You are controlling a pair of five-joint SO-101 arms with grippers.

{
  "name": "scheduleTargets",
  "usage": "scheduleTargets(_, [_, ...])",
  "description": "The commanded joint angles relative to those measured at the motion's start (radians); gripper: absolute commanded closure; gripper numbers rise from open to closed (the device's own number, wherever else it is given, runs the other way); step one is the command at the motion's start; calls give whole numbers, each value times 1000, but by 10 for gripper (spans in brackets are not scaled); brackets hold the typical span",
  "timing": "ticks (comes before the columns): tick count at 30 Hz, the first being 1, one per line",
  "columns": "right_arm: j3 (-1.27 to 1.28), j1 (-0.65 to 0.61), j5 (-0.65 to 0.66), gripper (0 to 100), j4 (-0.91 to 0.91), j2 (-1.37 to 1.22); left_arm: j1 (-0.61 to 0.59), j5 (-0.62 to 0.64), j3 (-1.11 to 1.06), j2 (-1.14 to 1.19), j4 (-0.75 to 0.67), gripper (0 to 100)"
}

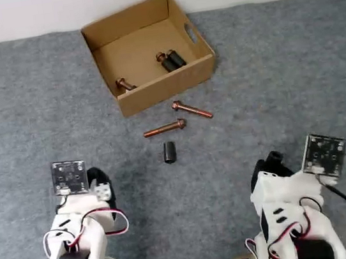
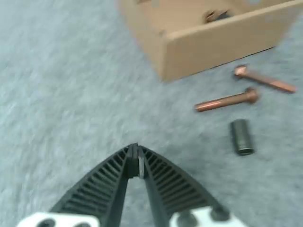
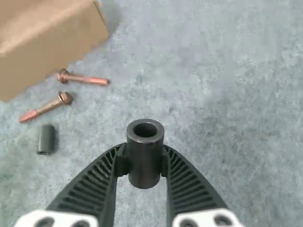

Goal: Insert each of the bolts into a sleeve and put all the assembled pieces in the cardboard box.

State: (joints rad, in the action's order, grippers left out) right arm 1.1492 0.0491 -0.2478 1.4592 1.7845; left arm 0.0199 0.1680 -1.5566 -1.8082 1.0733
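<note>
In the high view, one cardboard box (image 1: 166, 90) is seen at the far middle of the grey carpet (image 1: 294, 74). Three copper items are counted inside it: two assembled pieces (image 1: 171, 59), each a bolt in a black sleeve, toward the right wall, and a boxed bolt (image 1: 124, 83) in the near left corner, whose sleeve cannot be made out. Two bolts are laid on the carpet just near of the box, the far bolt (image 1: 191, 109) to the right and the near bolt (image 1: 164, 129) to the left, their heads close but apart. One loose sleeve (image 1: 169, 152) is laid on its side just near of them. The left gripper (image 1: 99, 177) and the right gripper (image 1: 272, 159) are placed at the near side, well apart from these parts. In the left wrist view, the left gripper (image 2: 135, 153) is shown with its fingers pressed together on nothing, above the carpet; beyond it the box (image 2: 213, 45), the far bolt (image 2: 265, 80), the near bolt (image 2: 227, 100) and the loose sleeve (image 2: 241, 137) are counted. In the right wrist view, the right gripper (image 3: 143, 157) is clamped on one held sleeve (image 3: 145, 137), its bore turned toward the camera; the box (image 3: 47, 38), the far bolt (image 3: 83, 79), the near bolt (image 3: 45, 108) and the loose sleeve (image 3: 46, 139) are seen to the left.
</note>
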Motion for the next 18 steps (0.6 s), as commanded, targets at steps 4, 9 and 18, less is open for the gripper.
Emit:
scheduleTargets(4, [-3, 2, 12, 991, -1, 27, 46, -14, 82, -2, 55, 993])
scheduleTargets(9, [5, 2, 12, 991, -1, 28, 51, -14, 186, 104, 57, 994])
scheduleTargets(18, [6, 4, 12, 991, -1, 28, 54, -12, 607, 736, 54, 994])
